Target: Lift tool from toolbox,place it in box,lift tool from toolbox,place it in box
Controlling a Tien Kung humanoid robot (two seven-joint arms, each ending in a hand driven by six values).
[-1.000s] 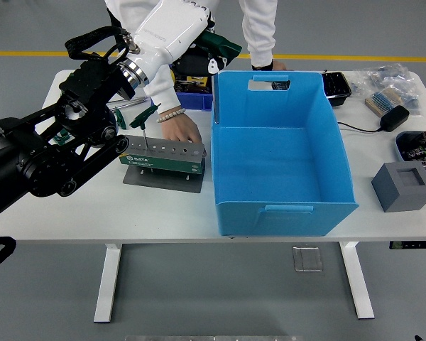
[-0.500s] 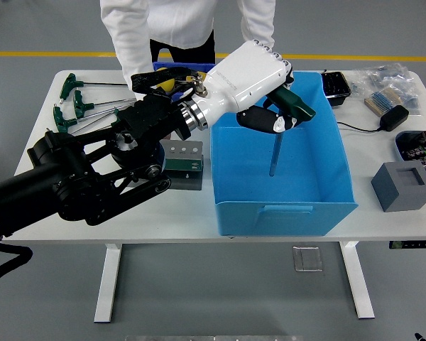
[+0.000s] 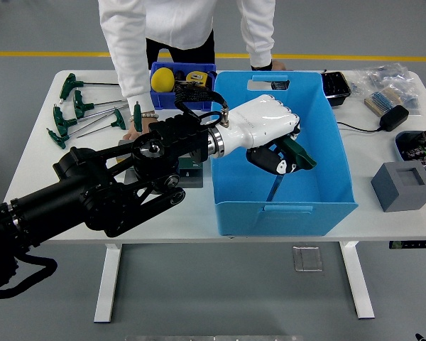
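White bench [image 3: 383, 227] under the camera, grey floor behind, and the left robot hand [image 3: 266, 135] is out over the blue box [image 3: 284, 160], fingers clamped round a green-handled tool [image 3: 287, 160], shaft pointing down inside the box. At nine o'clock from the box, more green T-handle wrenches [image 3: 78, 114] lie loose. At twelve o'clock, a person in white rests a hand [image 3: 138, 131] on the bench.
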